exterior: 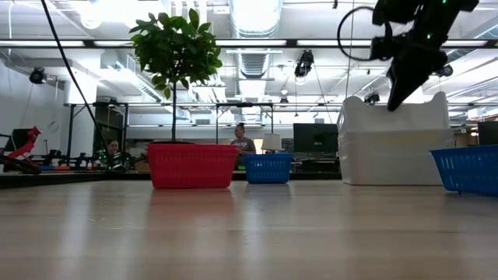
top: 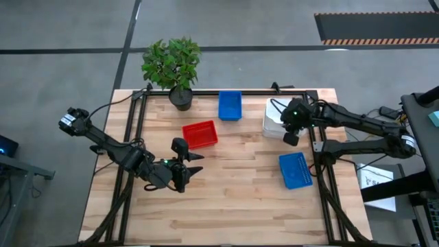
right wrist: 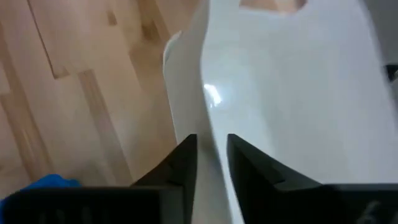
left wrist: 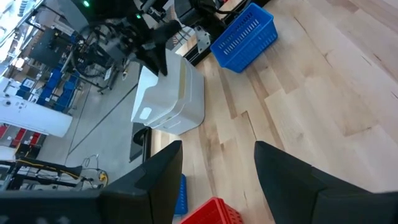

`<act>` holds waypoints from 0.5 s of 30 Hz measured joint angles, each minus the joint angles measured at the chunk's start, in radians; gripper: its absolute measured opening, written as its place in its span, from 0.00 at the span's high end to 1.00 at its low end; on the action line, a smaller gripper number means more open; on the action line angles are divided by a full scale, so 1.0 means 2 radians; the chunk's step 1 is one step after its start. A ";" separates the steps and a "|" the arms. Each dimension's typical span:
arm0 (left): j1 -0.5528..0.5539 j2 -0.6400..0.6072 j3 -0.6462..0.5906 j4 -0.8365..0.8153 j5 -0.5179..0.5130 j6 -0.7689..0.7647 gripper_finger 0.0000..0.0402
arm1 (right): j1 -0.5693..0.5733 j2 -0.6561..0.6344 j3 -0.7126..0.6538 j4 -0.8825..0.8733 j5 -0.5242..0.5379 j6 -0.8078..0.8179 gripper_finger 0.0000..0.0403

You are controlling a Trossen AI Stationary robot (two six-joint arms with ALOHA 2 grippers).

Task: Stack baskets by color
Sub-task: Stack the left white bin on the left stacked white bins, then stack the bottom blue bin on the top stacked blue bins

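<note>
A stack of white baskets (top: 274, 120) (exterior: 393, 144) stands at the table's far right. My right gripper (top: 291, 139) (right wrist: 211, 155) hangs over the stack's near rim, slanting down, fingers slightly apart with the rim between them. A red basket (top: 199, 134) sits mid-table. One blue basket (top: 230, 105) sits at the far edge, and another blue basket (top: 295, 170) sits on the right nearer the front. My left gripper (top: 192, 167) (left wrist: 217, 168) waits open above the boards near the red basket, holding nothing. My right gripper straddles the top white basket's rim (right wrist: 208, 93), one finger on each side of the wall, coming from above and slanting down. I cannot tell whether the fingers touch the rim. The stack rests on the table.
A potted green plant (top: 171, 65) stands at the far left edge. Black frame rails (top: 137, 116) run along the table's left, far and right sides. Bare boards lie along the whole near half of the table.
</note>
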State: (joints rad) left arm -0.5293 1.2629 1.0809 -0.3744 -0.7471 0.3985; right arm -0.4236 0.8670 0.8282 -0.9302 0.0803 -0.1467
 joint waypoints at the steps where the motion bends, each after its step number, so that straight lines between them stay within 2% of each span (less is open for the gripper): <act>1: 0.000 0.000 -0.001 0.000 0.000 0.000 0.54 | 0.000 0.004 -0.007 0.007 0.000 0.000 0.84; 4: 0.000 0.000 -0.001 0.000 0.000 0.000 0.54 | 0.000 0.016 -0.021 0.022 -0.004 0.001 0.90; 7: 0.000 0.000 -0.001 0.000 -0.001 0.000 0.54 | 0.000 0.025 -0.017 0.024 -0.005 0.010 0.91; 10: 0.000 0.000 -0.002 0.000 -0.001 0.000 0.54 | 0.000 0.029 -0.010 0.025 -0.005 0.016 0.86; 15: 0.000 0.000 -0.002 0.000 -0.001 -0.001 0.54 | 0.000 0.029 0.002 0.018 -0.017 0.028 0.73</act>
State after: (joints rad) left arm -0.5293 1.2624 1.0775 -0.3744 -0.7494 0.3969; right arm -0.4236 0.9241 0.8329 -0.8948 0.0472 -0.0909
